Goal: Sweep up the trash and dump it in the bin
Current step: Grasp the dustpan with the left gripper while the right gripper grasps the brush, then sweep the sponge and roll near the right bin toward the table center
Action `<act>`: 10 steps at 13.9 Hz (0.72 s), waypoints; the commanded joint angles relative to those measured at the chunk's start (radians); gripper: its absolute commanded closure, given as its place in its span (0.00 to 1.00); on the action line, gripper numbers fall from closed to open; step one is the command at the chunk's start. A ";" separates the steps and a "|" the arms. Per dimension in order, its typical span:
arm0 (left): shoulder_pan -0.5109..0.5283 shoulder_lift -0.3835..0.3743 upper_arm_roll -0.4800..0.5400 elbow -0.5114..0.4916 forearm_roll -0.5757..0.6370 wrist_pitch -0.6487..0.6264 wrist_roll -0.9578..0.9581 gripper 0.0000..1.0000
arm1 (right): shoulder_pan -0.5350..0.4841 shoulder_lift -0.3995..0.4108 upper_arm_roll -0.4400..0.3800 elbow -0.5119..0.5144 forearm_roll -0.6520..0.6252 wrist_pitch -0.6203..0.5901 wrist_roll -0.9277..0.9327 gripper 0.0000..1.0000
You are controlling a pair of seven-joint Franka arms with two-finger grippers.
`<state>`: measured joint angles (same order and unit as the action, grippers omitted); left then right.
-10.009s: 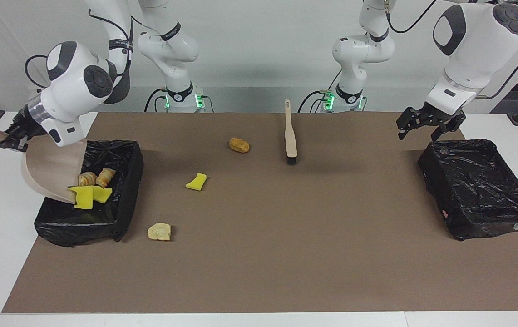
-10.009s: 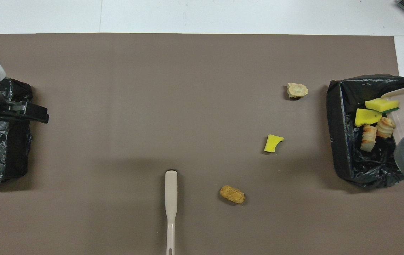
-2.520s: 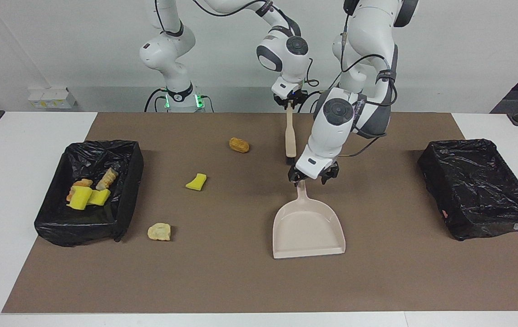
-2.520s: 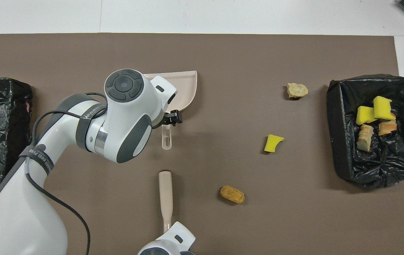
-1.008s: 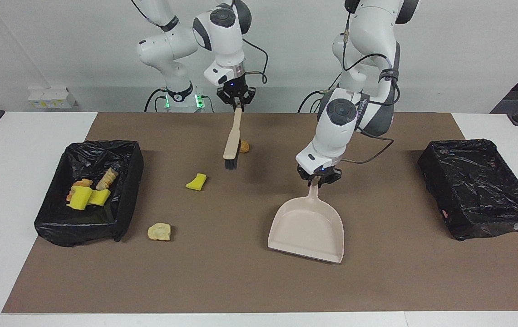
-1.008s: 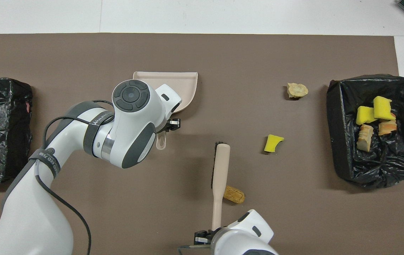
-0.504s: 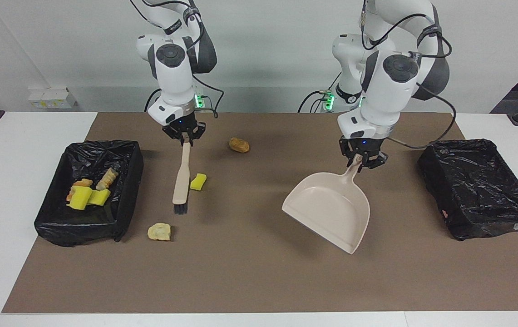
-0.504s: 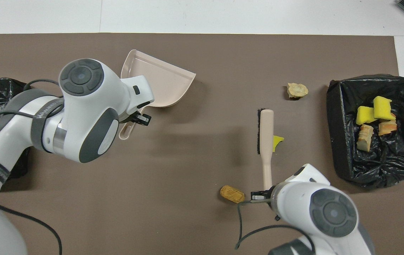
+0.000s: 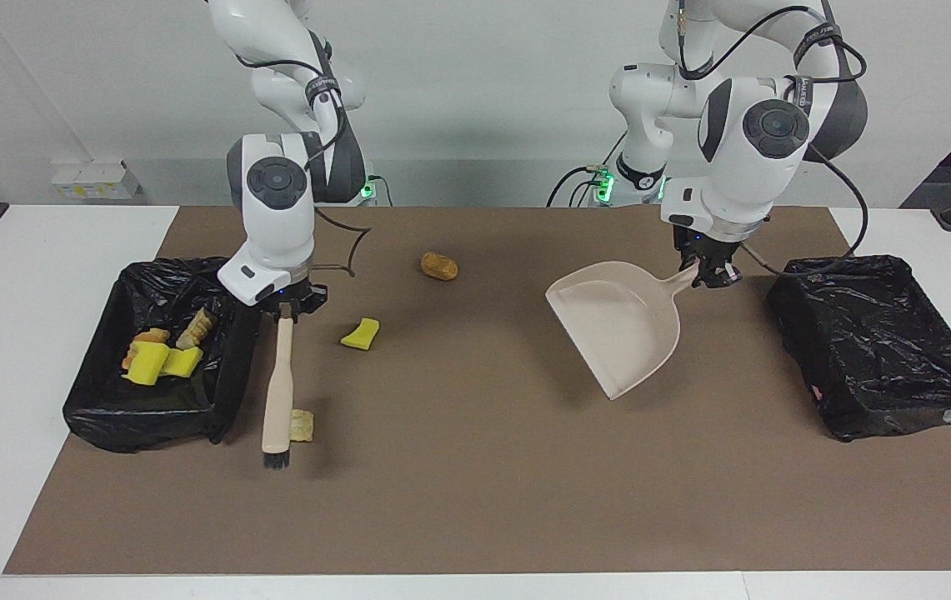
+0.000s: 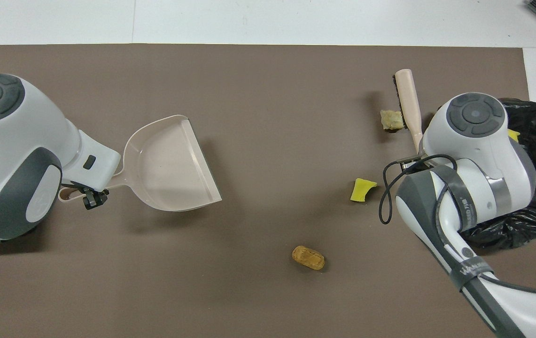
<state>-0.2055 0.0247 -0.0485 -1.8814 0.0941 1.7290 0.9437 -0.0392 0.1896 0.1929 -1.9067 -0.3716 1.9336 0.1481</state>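
Observation:
My right gripper (image 9: 282, 307) is shut on the handle of the beige brush (image 9: 277, 392), which slants down to the mat beside the bin (image 9: 235, 358). A pale lump of trash (image 9: 303, 425) lies against the brush near its bristles. A yellow wedge (image 9: 361, 333) and a brown lump (image 9: 439, 266) lie loose on the mat nearer to the robots. Several pieces (image 9: 150, 360) sit inside the bin. My left gripper (image 9: 704, 272) is shut on the handle of the beige dustpan (image 9: 621, 321), held tilted above the mat with its mouth toward the right arm's end.
A second black-lined bin (image 9: 875, 333) stands at the left arm's end of the table, beside the raised dustpan. The brown mat (image 9: 475, 500) covers most of the white table. From above, my right arm hides much of the bin (image 10: 526, 220) that holds trash.
The right arm has carried the brush past the yellow wedge to the pale lump beside the bin. The left arm has swung the dustpan toward its own end and turned its mouth sideways.

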 commanded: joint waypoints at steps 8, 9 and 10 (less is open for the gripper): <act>-0.040 -0.132 -0.014 -0.338 0.088 0.193 -0.091 1.00 | -0.084 0.109 0.019 0.037 -0.181 0.021 -0.185 1.00; -0.040 -0.134 -0.014 -0.344 0.094 0.201 -0.091 1.00 | -0.064 0.108 0.019 0.034 -0.165 0.009 -0.173 1.00; -0.040 -0.134 -0.014 -0.349 0.096 0.202 -0.091 1.00 | -0.048 0.106 0.023 0.037 -0.102 -0.008 -0.150 1.00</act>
<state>-0.2323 -0.0604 -0.0717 -2.1743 0.1646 1.8958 0.8751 -0.0955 0.2873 0.2010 -1.8851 -0.5130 1.9447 -0.0088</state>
